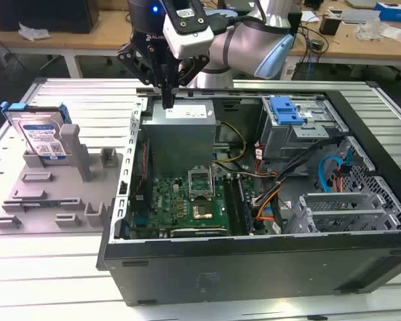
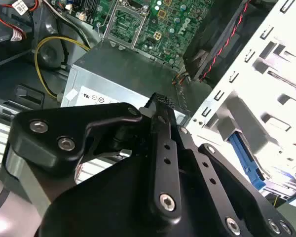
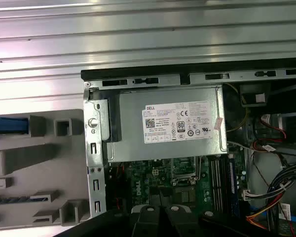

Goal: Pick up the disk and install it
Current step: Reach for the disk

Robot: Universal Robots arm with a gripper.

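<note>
Disk [image 1: 43,137] upright in grey fixture [image 1: 50,197], well apart from fingers [image 1: 167,99]. Fingers pinched together, empty, just above power supply [image 1: 187,115].

Printed label [image 3: 180,122] w/ cert marks on PSU [image 3: 130,131]; another on disk [image 1: 43,137].

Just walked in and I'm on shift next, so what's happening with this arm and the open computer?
The robot arm's gripper hangs shut and empty above the power supply, near a corner of the open computer case. The disk, a hard drive in a blue carrier, stands upright in the grey fixture on the exterior view's left, outside the case. It has not yet been picked up.
</note>
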